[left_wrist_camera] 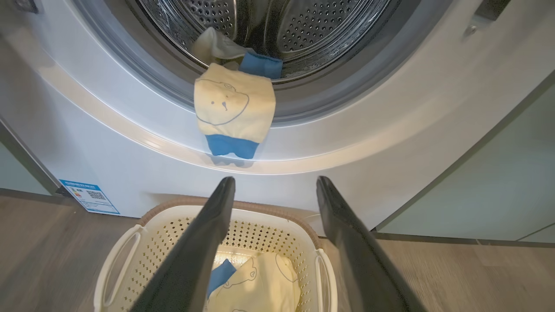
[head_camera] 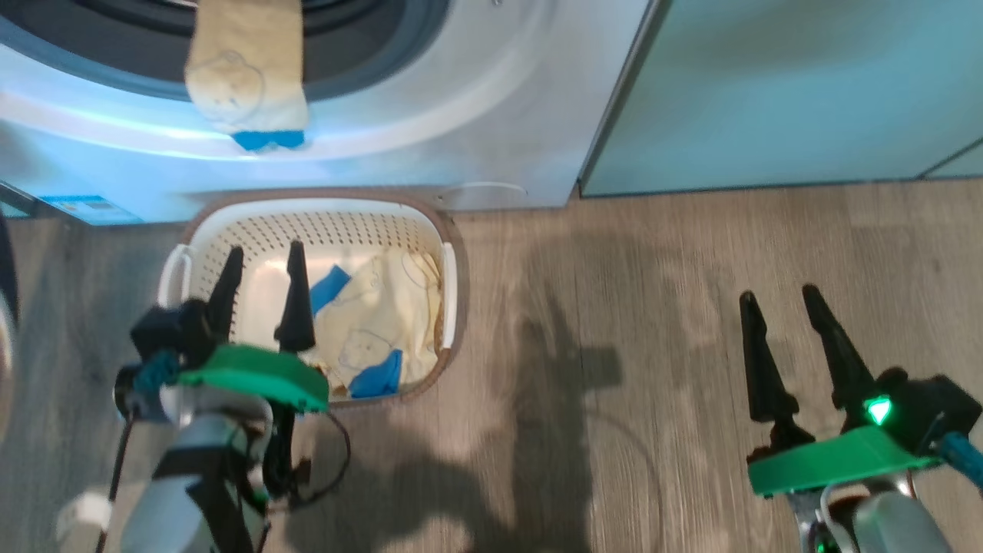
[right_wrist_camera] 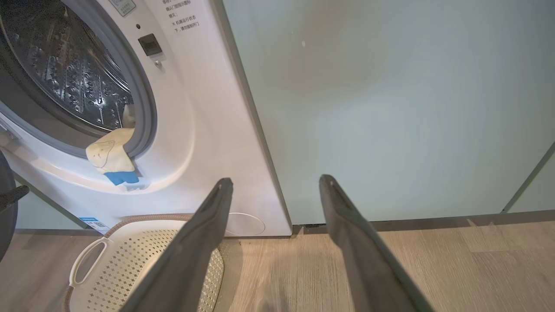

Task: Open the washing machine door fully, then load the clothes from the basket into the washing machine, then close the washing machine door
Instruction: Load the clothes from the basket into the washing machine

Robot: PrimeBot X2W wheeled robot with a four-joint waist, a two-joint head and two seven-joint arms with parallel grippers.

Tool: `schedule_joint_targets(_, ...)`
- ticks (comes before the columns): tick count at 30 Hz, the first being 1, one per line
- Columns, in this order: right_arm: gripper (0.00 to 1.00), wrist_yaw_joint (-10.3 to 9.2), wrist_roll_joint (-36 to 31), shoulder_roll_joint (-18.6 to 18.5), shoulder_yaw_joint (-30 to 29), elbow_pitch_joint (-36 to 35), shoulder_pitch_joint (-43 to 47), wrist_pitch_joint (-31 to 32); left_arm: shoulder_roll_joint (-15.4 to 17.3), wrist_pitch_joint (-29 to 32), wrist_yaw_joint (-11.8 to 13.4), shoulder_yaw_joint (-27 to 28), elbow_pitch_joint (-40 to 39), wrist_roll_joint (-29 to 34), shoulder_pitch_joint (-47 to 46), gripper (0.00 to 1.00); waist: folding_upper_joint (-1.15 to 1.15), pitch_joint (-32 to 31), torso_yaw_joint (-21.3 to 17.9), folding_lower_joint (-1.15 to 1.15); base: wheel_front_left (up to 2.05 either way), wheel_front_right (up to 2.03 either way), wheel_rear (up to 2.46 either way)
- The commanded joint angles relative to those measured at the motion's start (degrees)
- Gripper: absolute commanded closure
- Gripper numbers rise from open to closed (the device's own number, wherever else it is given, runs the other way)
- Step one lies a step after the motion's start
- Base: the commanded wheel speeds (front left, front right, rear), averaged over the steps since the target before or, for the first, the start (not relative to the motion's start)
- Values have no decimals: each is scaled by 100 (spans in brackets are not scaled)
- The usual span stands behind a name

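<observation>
Loading is partway: one pale yellow printed cloth (head_camera: 246, 77) drapes the big white washing machine's (head_camera: 491, 115) drum lip, more yellow-and-blue clothes (head_camera: 384, 307) lie in the cream perforated basket (head_camera: 322, 230); left gripper (head_camera: 265, 250) and right gripper (head_camera: 777, 293) gape empty.

Left gripper (head_camera: 265, 250): hangs over the basket (head_camera: 322, 226), long dark fingers (head_camera: 296, 299) spread wide, nothing between them, tips toward the basket's far wall. Green wrist collar (head_camera: 261, 376) and pale forearm (head_camera: 184, 476) sit at the basket's near left corner, with a black cable (head_camera: 338, 453) looping off.

Right gripper (head_camera: 778, 293): well right of the basket, fingers likewise apart and empty. Small green light (head_camera: 878, 409) lit at the wrist.
</observation>
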Motion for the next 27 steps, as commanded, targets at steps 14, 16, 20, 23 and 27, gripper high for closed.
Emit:
schedule_joint_targets(14, 0, -16, 326, -49, 184, -368, -592, -38, 687, 15, -314, 410, 1717, -140, -1846, 0, 0, 1129, -643, -1, 0, 0, 0)
schedule_joint_targets(16, 0, -16, 400, -49, 202, -379, -653, -38, 802, 62, -332, 428, 1925, -137, -2089, 0, 0, 1246, -730, -1, 0, 0, 0)
schedule_joint_targets(20, 0, -16, 537, -49, 219, -402, -754, -38, 1022, 235, -336, 513, 2321, -193, -2546, 0, 0, 1431, -871, -1, 0, 0, 0)
schedule_joint_targets(23, 0, -16, 621, -49, 210, -416, -797, -38, 1172, 390, -314, 562, 2501, -228, -2829, 0, 0, 1519, -934, -1, 0, 0, 0)
schedule_joint_targets(27, 0, -16, 692, -49, 205, -423, -839, -38, 1358, 654, -244, 589, 2603, -235, -3118, 0, 0, 1592, -967, -1, 0, 0, 0)
